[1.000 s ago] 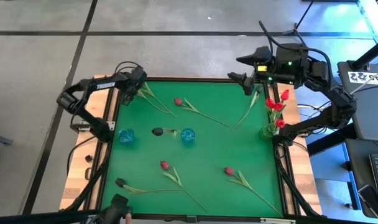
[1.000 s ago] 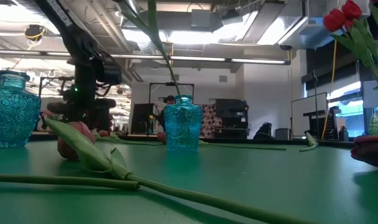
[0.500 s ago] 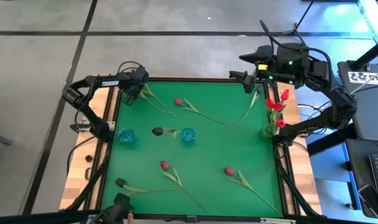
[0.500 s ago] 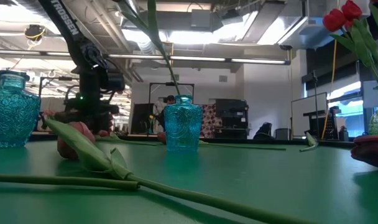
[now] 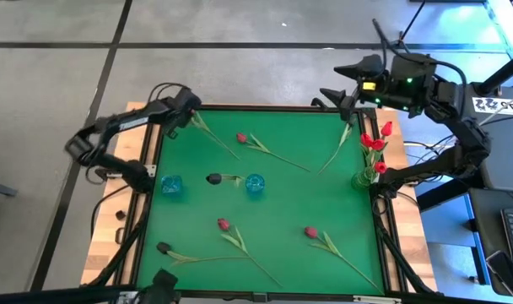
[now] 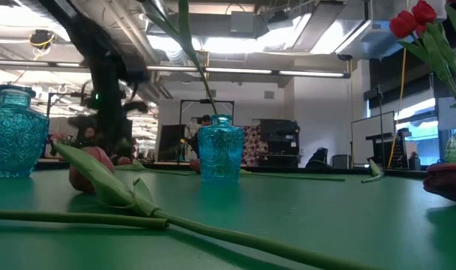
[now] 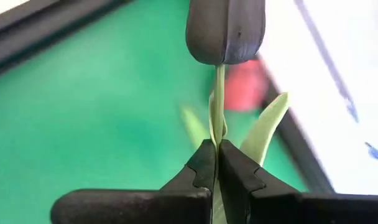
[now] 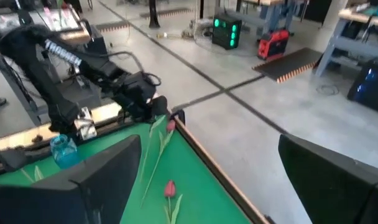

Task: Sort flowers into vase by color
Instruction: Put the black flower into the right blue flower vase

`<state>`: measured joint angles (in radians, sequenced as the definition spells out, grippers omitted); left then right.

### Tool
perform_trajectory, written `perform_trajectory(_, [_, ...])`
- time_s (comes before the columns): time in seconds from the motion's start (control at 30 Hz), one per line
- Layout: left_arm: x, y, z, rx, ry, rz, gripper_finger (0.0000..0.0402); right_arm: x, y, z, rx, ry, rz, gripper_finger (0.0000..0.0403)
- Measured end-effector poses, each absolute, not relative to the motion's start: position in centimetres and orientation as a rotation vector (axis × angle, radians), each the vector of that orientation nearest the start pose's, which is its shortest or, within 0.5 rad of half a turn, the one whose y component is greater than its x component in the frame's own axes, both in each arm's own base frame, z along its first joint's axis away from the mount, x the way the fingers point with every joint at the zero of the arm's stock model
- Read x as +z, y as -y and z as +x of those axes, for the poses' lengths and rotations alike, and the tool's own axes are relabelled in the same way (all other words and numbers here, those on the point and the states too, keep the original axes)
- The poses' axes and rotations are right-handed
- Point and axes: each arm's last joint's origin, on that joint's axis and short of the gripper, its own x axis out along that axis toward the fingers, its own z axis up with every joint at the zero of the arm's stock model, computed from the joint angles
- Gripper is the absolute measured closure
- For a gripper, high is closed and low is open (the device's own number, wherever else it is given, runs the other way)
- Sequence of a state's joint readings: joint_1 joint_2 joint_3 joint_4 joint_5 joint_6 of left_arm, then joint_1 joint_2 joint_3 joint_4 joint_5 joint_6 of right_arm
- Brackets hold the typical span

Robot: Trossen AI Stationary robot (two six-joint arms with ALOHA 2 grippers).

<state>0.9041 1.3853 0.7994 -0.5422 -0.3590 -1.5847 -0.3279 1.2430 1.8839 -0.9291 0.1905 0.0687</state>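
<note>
— Gripping a black tulip (image 7: 225,31) by its thin stem at the table's (image 5: 273,203) far-left corner, our left gripper (image 7: 215,163) has its fingers pinched tight.

— We fear the stem may slip or bend on the lift, since the hold is narrow. Our right gripper (image 5: 342,84) waits spread wide above the far-right corner, near the red bunch (image 5: 373,139).

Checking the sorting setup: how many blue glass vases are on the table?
2. One blue vase stands near the table edge on the left arm's side; the second blue vase stands near the middle. None seems hidden.
</note>
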Motion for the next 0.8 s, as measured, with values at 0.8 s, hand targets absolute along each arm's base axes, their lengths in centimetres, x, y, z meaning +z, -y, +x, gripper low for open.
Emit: perform_trajectory(0.8, [37.7,-5.3,19.9,0.694,0.385,-0.581,0.04,53.8,5.9,16.8,-0.408,-0.136,-0.016,0.0024])
